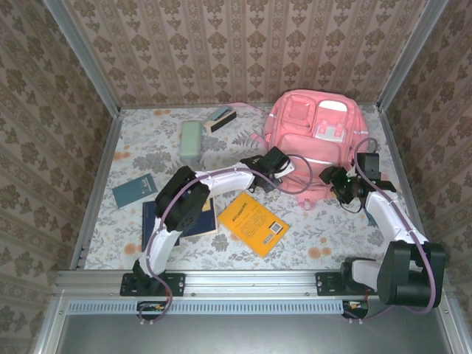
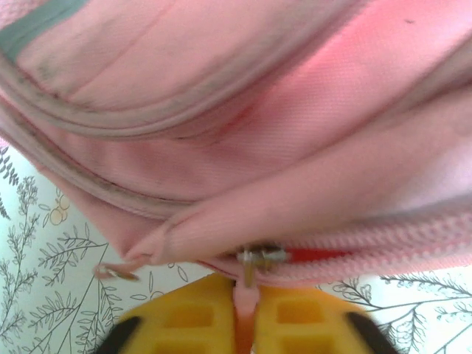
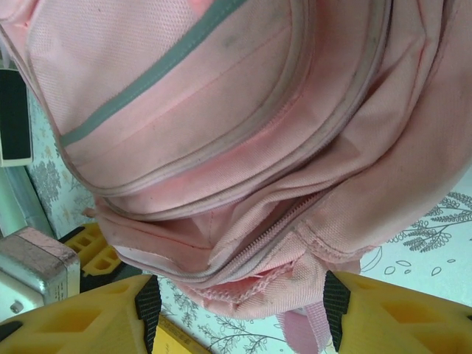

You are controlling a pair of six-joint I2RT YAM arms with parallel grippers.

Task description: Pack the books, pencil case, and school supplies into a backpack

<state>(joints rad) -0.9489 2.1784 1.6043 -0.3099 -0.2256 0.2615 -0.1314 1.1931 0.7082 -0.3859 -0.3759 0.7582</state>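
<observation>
The backpack (image 1: pixel 316 144) lies on the worktop (image 1: pixel 332 236) at the upper right of the overhead frame, with the pencil case (image 1: pixel 192 140) and the stapler-like block (image 1: pixel 220 119) to its left at upper centre. At lower left lie the small booklet (image 1: pixel 134 189) and, just below it, the two stacked books (image 1: pixel 158 221) under the left arm. The large paperback (image 1: pixel 253 222) lies at lower centre, below the backpack.

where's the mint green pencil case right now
In the top external view, the pale mint-green oblong pencil case lies at the table's upper centre, beside the teal-and-dark stapler-like block and left of the large pink fabric backpack.
</observation>
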